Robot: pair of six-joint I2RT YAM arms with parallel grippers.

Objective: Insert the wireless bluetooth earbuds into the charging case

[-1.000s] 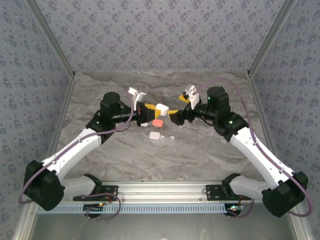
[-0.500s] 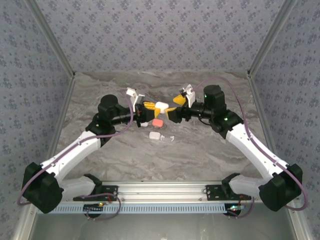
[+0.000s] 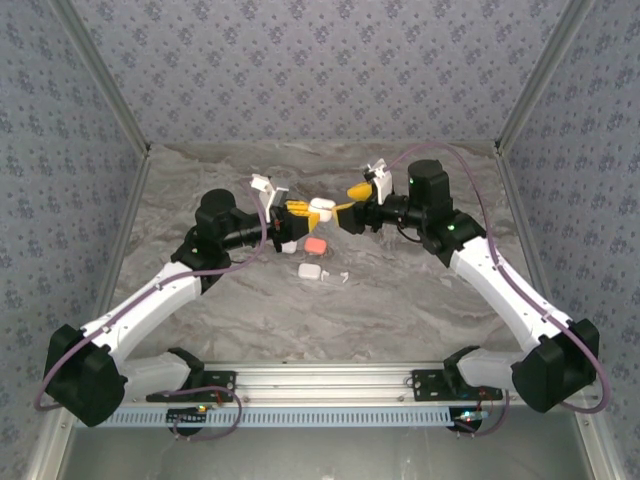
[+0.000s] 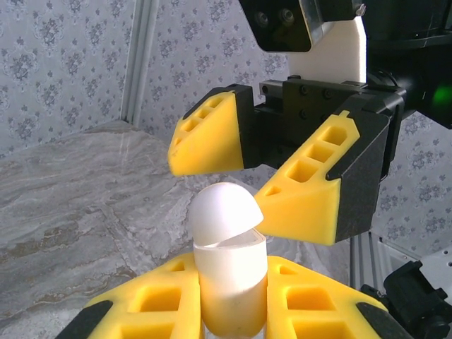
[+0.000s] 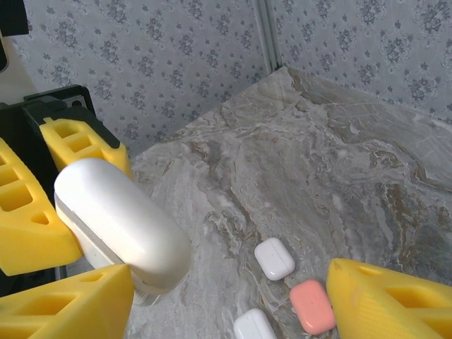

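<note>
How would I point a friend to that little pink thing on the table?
Start at the grey marbled table, midway between the two arms. Near the left gripper, which holds up a white rounded case, a small coral-pink rounded case lies flat on the marble. The small cases lying beside it are white.

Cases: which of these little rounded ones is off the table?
The white case held in the left gripper, lid slightly ajar. The pink case and two other white cases lie on the table.
</note>
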